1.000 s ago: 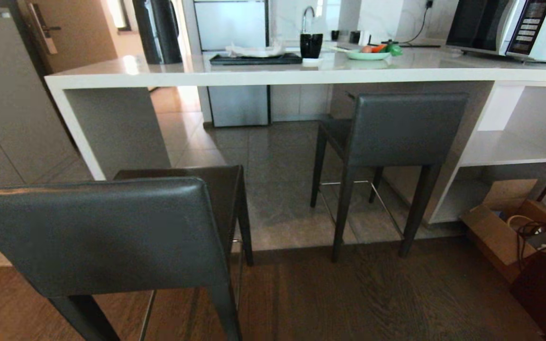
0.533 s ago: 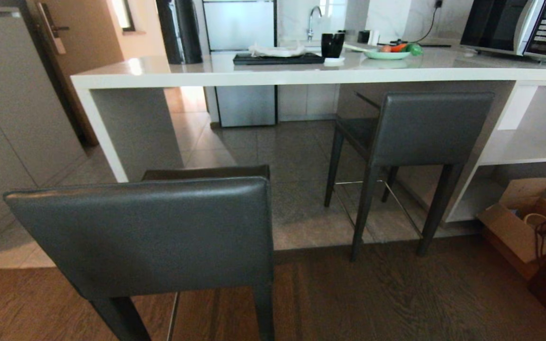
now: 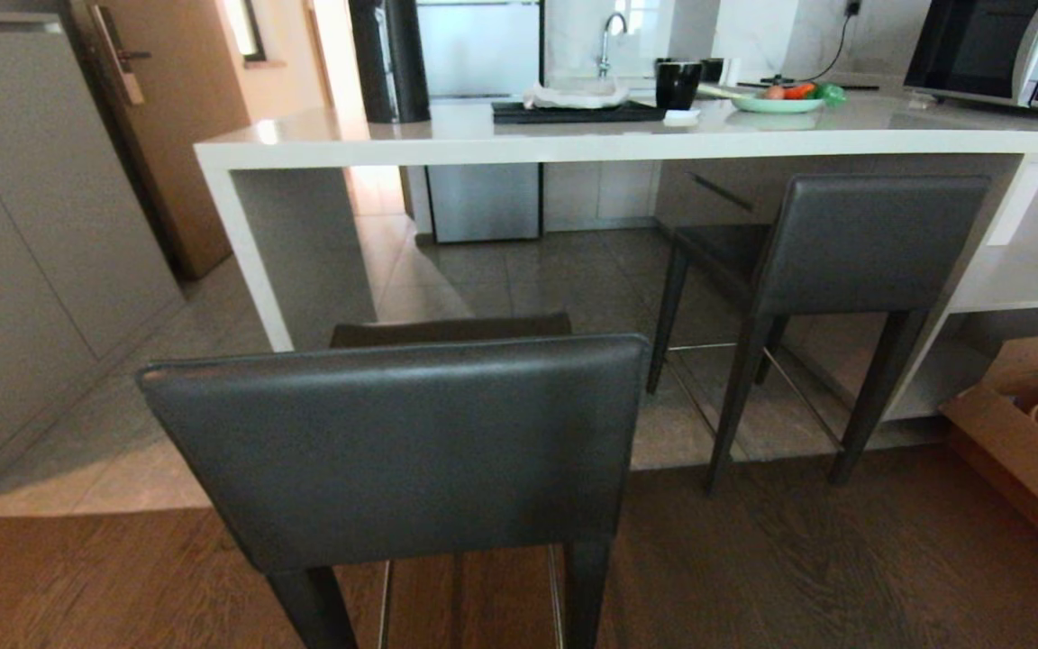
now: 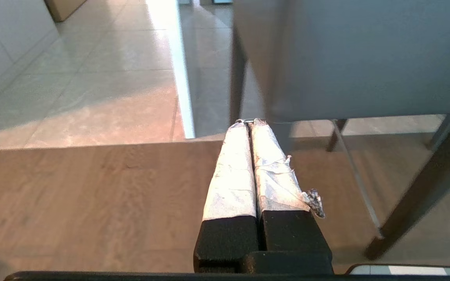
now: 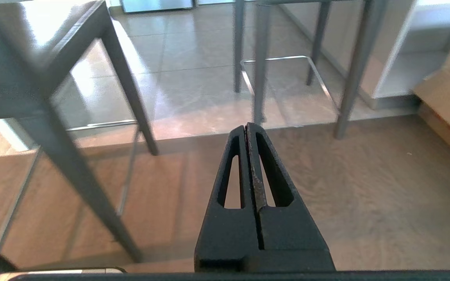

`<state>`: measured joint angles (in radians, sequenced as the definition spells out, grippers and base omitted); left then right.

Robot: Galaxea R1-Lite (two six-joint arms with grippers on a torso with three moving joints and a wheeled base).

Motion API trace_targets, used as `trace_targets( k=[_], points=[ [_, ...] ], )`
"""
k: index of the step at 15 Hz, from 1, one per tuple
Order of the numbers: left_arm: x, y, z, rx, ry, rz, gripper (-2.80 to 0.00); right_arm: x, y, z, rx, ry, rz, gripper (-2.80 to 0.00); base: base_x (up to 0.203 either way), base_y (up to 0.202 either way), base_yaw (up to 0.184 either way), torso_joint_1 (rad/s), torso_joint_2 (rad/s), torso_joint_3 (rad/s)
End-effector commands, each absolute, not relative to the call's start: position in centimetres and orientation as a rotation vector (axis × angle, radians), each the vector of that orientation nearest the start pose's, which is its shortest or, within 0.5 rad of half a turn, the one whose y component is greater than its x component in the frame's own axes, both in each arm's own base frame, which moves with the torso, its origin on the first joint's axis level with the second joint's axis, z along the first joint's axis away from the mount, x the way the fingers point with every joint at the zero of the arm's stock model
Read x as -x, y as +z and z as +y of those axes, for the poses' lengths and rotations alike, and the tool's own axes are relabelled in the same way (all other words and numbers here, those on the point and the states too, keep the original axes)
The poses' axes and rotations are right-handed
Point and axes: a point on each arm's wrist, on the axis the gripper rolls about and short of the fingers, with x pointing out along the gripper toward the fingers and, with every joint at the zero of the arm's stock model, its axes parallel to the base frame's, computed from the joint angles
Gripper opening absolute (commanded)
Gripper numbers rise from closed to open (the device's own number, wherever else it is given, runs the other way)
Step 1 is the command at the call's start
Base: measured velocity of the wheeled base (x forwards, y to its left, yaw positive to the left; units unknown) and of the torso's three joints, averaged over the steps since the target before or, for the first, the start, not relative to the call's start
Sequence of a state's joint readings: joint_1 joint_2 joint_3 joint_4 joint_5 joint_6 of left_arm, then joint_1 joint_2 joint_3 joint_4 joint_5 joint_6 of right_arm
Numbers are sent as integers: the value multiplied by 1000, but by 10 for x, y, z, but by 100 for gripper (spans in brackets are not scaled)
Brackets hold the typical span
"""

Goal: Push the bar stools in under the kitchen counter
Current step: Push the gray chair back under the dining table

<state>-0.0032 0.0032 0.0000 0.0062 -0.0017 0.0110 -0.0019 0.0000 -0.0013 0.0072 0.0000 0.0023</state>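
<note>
Two bar stools show in the head view. The near stool (image 3: 411, 442) stands out from the kitchen counter (image 3: 573, 144) on the wood floor, its grey backrest facing me. The far stool (image 3: 852, 243) sits on the right with its seat under the counter top. Neither arm shows in the head view. In the left wrist view my left gripper (image 4: 248, 122) is shut and empty, low over the floor, just short of the near stool's backrest (image 4: 358, 58). In the right wrist view my right gripper (image 5: 246, 126) is shut and empty, with the near stool's leg (image 5: 80, 175) to one side and the far stool's legs (image 5: 262, 66) ahead.
A slab side leg (image 3: 294, 261) closes the counter's left end and a white open shelf unit (image 3: 1024, 288) its right. Grey cabinets (image 3: 23, 252) line the left wall. A cardboard box (image 3: 1015, 433) lies on the floor at right. A tray, mug, plate and microwave (image 3: 997, 54) sit on the counter.
The whole scene has slid to the right in the head view, so the camera has moved left; the near stool now stands centred in front of me. The stools themselves have not moved.
</note>
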Motion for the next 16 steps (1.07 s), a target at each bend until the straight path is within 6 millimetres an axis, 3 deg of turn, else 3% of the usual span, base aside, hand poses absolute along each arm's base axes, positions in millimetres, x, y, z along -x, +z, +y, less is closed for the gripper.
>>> trace_targets(
  k=[1, 6, 11, 13, 16],
  points=[
    [22, 75, 0, -11, -5, 11, -280, 23, 75, 0, -2, -2, 8, -280, 0, 199, -4, 7, 3, 2],
    [22, 75, 0, -11, -5, 11, -280, 23, 75, 0, -2, -2, 8, -280, 0, 190, -1, 1, 4, 3],
    [23, 75, 0, -38, -15, 7, -280, 24, 77, 0, 22, 2, -4, -280, 0, 20, 0, 0, 0, 0],
    [23, 78, -1, -103, -43, -8, -280, 24, 97, 0, 51, 8, -14, -280, 0, 0, 0, 0, 0, 0],
    [20, 117, -2, -40, -85, -18, -280, -1, 139, 0, 26, 12, 49, -280, 0, 0, 0, 0, 0, 0]
  ],
)
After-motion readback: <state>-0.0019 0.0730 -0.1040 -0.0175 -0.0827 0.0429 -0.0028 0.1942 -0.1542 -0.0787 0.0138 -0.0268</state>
